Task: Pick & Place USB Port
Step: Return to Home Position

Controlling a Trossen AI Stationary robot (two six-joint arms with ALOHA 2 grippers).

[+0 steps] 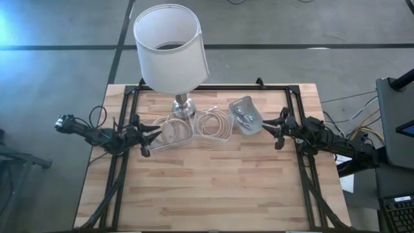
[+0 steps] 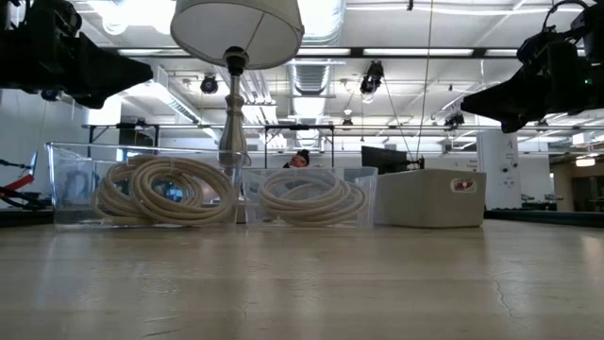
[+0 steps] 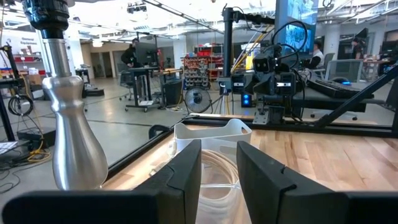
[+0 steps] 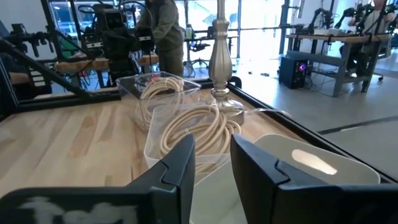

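Note:
A white bin (image 1: 246, 115) stands tilted at the far right of the table, with small silvery pieces (image 1: 242, 117) inside, which I take for the USB ports. It also shows in the low view (image 2: 429, 198). My right gripper (image 1: 266, 127) hovers level just beside it, open with nothing between its fingers (image 4: 212, 149). My left gripper (image 1: 155, 133) hovers level at the left, open and empty (image 3: 219, 155), pointing over a clear bin (image 1: 171, 131) of coiled cream cable.
A second clear bin (image 1: 213, 124) of coiled cable sits between the first bin and the white one. A lamp with a silver base (image 1: 183, 107) and a white shade (image 1: 169, 48) stands behind them. The near half of the wooden table (image 1: 213, 188) holds no objects.

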